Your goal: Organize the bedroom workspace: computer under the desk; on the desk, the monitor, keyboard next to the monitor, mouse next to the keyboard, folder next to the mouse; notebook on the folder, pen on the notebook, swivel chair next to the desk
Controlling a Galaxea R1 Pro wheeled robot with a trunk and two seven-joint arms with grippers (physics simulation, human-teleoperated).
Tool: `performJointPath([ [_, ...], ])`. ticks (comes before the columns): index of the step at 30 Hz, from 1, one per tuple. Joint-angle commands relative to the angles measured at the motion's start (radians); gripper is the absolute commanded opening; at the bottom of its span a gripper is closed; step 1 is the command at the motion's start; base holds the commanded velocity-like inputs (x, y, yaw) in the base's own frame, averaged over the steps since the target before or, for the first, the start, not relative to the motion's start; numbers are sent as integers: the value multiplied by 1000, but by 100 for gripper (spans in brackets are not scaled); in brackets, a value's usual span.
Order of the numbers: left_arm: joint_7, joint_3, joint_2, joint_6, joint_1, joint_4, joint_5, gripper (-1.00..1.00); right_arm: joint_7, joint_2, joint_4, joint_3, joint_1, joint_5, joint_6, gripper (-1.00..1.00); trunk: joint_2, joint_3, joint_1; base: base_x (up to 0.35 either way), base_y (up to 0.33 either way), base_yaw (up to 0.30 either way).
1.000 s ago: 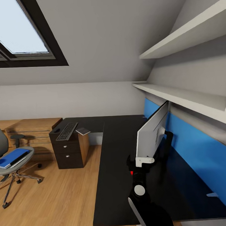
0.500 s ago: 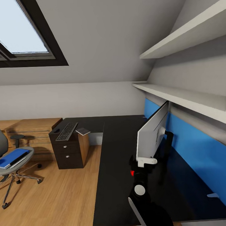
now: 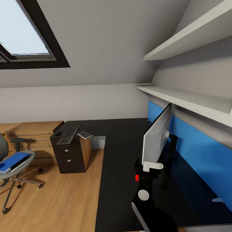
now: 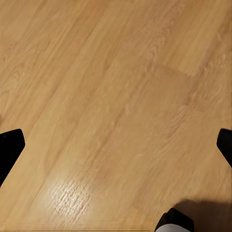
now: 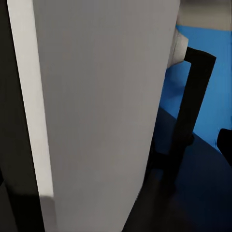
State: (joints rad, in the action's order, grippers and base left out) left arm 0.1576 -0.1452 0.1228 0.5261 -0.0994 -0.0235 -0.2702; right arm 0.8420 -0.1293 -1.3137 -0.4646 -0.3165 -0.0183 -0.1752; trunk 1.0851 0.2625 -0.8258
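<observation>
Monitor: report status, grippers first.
Right gripper on the monitor edge, grip unconfirmed. Left gripper open over bare floor. Monitor upright on the desk, back panel toward the blue wall panel. Folder waits on the swivel chair.

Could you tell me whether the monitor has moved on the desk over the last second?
Yes. The monitor, at the right pincer, has shifted slightly toward the blue wall panel, away from the desk's inner edge.

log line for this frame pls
right gripper: at monitor edge, grip unclear | monitor: on desk | folder: on swivel chair
</observation>
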Motion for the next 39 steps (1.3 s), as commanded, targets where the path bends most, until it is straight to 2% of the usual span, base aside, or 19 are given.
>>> performJointPath([
  [1,0,-7,0,3,-1,0,5,100,6,0,-1,-2,-1,-2,-7,100,1,1,0,-155,-157,0],
  [19,0,-7,0,3,-1,0,5,100,6,0,0,-2,-1,-2,-7,100,1,1,0,-152,-195,0],
  [28,0,-7,1,3,-1,0,5,100,6,0,1,-2,-1,-2,-7,100,1,1,0,-16,-246,0],
  [39,0,-7,1,0,0,0,5,100,6,0,1,-2,-1,-2,-7,100,1,1,0,-7,-66,0],
])
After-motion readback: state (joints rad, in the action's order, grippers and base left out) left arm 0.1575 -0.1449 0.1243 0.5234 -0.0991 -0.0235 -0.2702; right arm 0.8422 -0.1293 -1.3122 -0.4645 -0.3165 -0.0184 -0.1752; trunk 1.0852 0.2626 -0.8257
